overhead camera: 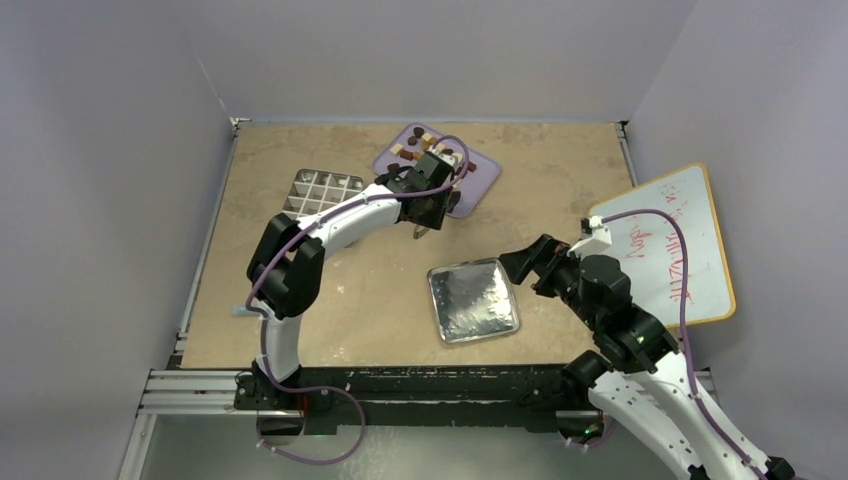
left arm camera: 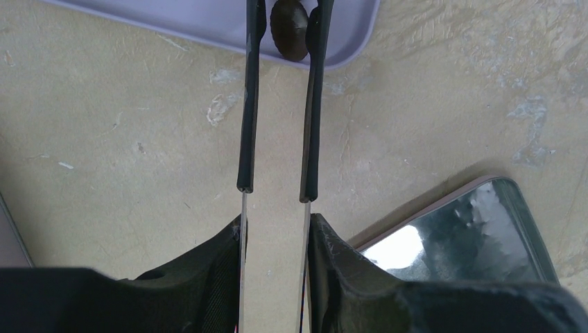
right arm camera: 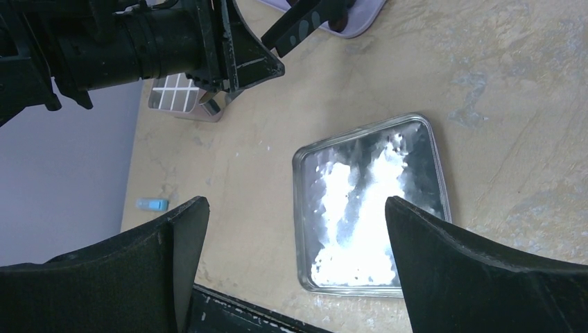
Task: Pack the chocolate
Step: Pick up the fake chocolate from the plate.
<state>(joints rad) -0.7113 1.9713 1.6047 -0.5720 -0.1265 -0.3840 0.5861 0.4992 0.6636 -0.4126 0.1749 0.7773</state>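
Observation:
Several small chocolate pieces (overhead camera: 415, 142) lie on a purple tray (overhead camera: 482, 178) at the back. My left gripper (overhead camera: 428, 205) is shut on black tweezers (left arm camera: 249, 104), just in front of the tray. The tweezers' tips are open around one dark brown chocolate (left arm camera: 289, 29) by the tray's near edge (left arm camera: 208, 21). In the left wrist view my left gripper (left arm camera: 276, 229) holds the tweezers with their metal arms apart. My right gripper (overhead camera: 525, 262) is open and empty beside a shiny metal lid (overhead camera: 473, 300). In the right wrist view my right gripper (right arm camera: 297, 208) hangs wide open above the lid (right arm camera: 367, 201).
A metal box with a grid of compartments (overhead camera: 322, 190) stands at the back left, also in the right wrist view (right arm camera: 177, 94). A whiteboard (overhead camera: 680, 245) lies at the right edge. A small blue object (right arm camera: 151, 205) lies near the table's left edge.

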